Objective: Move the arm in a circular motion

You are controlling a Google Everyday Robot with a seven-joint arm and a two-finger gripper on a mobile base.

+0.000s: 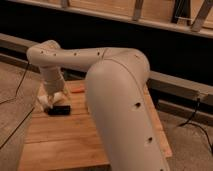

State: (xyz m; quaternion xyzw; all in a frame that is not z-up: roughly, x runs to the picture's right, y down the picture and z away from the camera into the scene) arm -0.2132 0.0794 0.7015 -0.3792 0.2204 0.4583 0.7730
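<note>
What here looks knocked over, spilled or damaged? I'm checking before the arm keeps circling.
A white cup lies on its side. The glossy cream-white jointed arm reaches over the wooden slatted table, its hand raised at the far left by a small black block lying flat. An orange item sits behind, partly hidden.

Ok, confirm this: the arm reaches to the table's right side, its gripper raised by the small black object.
Wrong side. The camera view shows the arm reaching to the left side of the table, with the gripper raised by the small black object. The rest holds.
</note>
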